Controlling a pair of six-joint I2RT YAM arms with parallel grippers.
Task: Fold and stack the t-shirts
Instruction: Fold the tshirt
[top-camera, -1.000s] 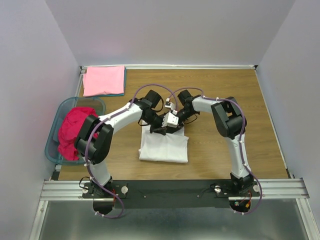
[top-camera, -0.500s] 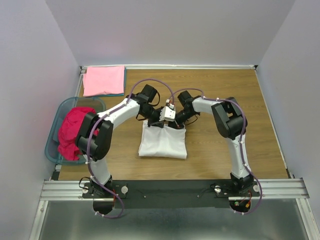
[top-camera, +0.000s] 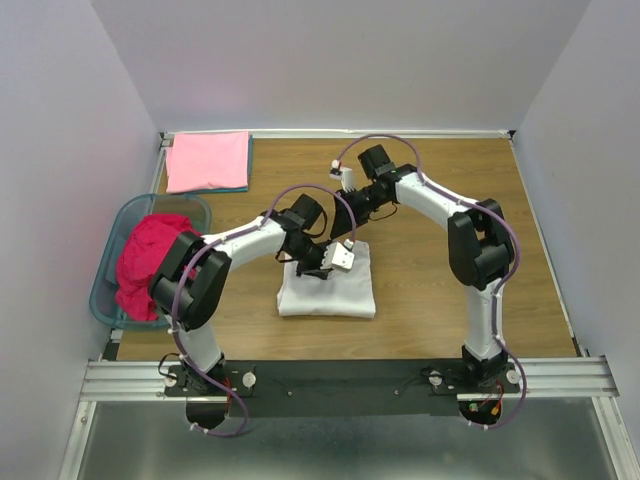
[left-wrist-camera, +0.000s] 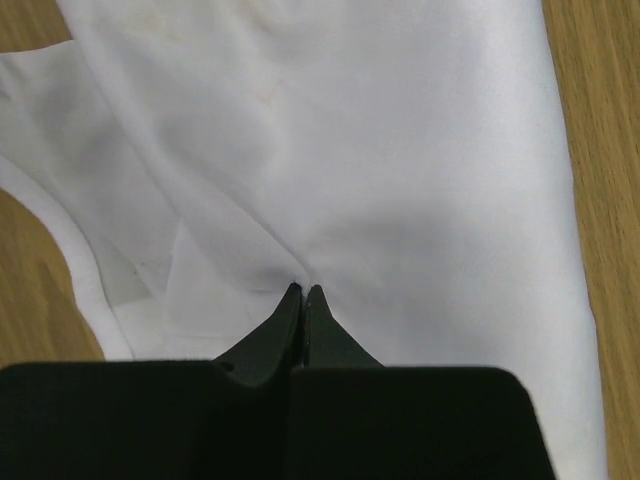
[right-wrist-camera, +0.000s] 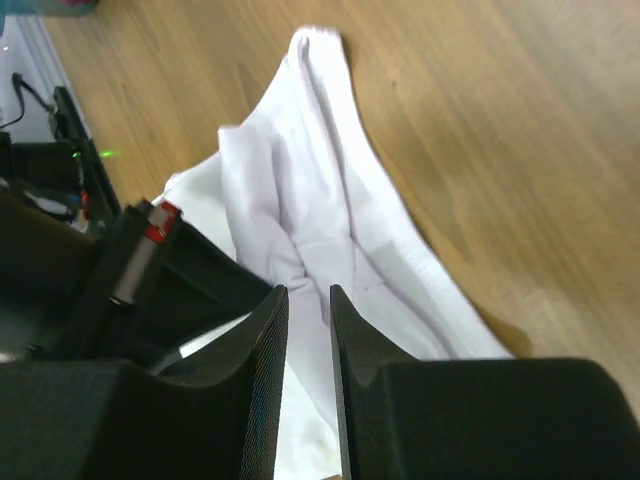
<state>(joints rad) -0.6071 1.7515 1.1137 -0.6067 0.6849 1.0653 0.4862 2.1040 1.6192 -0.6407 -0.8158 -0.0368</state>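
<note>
White t-shirt is held by the left pincer. The fingers are pressed together w/ the tips on the cloth. Creases run into the tip line, so a small pinch of fabric is caught there. The grip pt lies well in from the shirt's far edge, approx. mid-width. In the left wrist view the cloth spreads smooth ahead of the tips and to the right. On the left a lower layer w/ a curved hem shows, w/ bare wood beyond it.

Right pincer hangs above the worktop, just beyond the shirt's far edge, clear of the cloth. Its fingers stand slightly apart w/ a narrow gap and nothing btwn them. Its wrist view looks past the tips onto a bunched ridge of the white shirt, w/ the left arm's black wrist at the left.

Shirt pos.: folded to a rough rectangle, lying flat around the ctr of the worktop, a little toward the near edge.

Light pink t-shirt lies folded flat at the far left corner.

Magenta-red t-shirt sits bunched and unfolded in the teal basket at the left edge, well apart from the white shirt.
</note>
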